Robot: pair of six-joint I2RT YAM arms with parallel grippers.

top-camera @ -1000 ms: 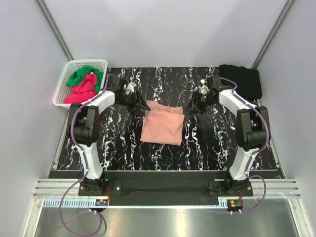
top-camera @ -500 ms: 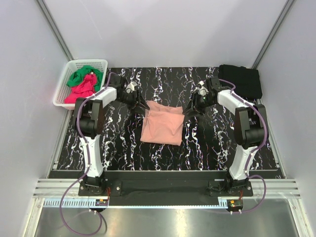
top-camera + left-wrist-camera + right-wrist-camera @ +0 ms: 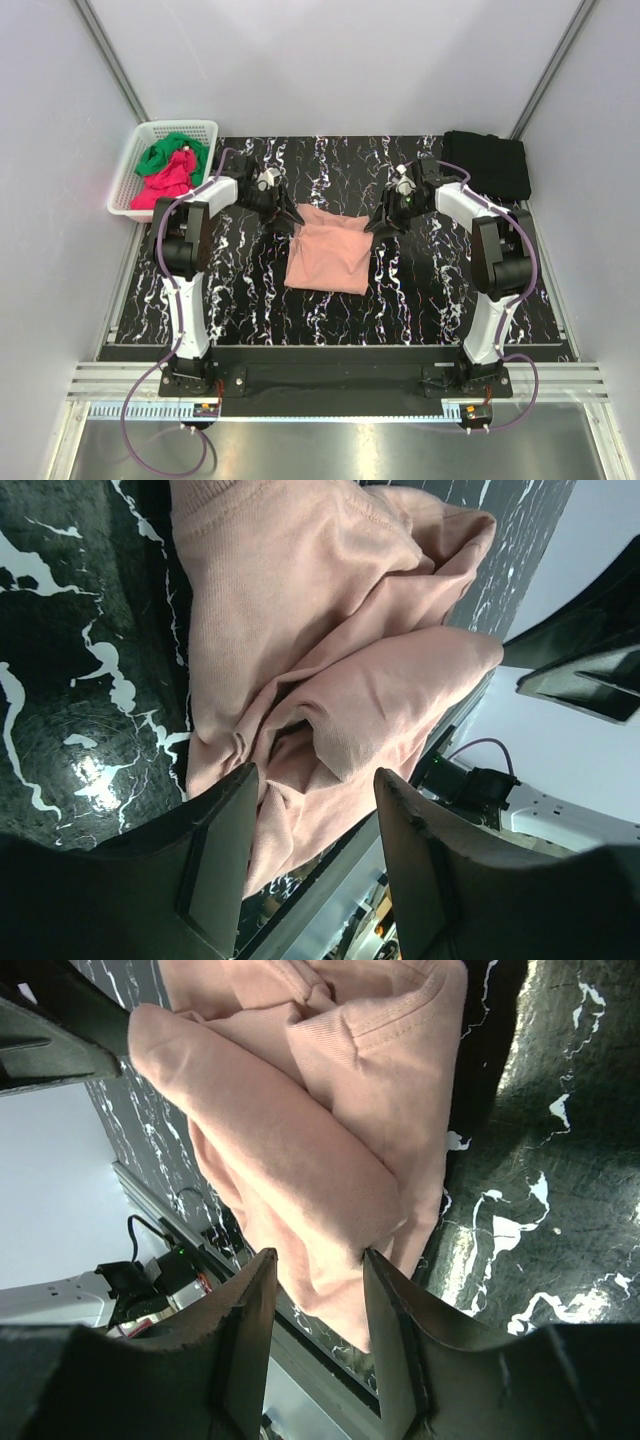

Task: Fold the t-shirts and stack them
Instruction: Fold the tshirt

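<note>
From above, a white plastic lattice basket [image 3: 180, 124] sits well off to the outer side of the left gripper [image 3: 292, 216]. It holds a crumpled green t-shirt [image 3: 170, 152] and a magenta-red t-shirt [image 3: 165, 185]. A black t-shirt [image 3: 490, 165] lies folded beyond the outer side of the right gripper [image 3: 376, 224]. Between the two grippers, the salmon-pink t-shirt [image 3: 330, 255] lies as a rough rectangle on the black, white-veined table [image 3: 250, 290], with each gripper at one of its far corners.

In the left wrist view, the left gripper's [image 3: 315, 780] dark fingers [image 3: 215, 870] stand apart. They straddle a bunched fold of the soft knit salmon-pink t-shirt [image 3: 300, 610], which spreads ahead of them. Glossy marble-patterned table [image 3: 60, 630] shows beside it.

In the right wrist view, the right gripper [image 3: 318, 1260] is likewise spread, its fingers [image 3: 240, 1350] on either side of a rounded fold. The salmon-pink t-shirt [image 3: 330, 1110] lies ahead, a ribbed band along its edge.
</note>
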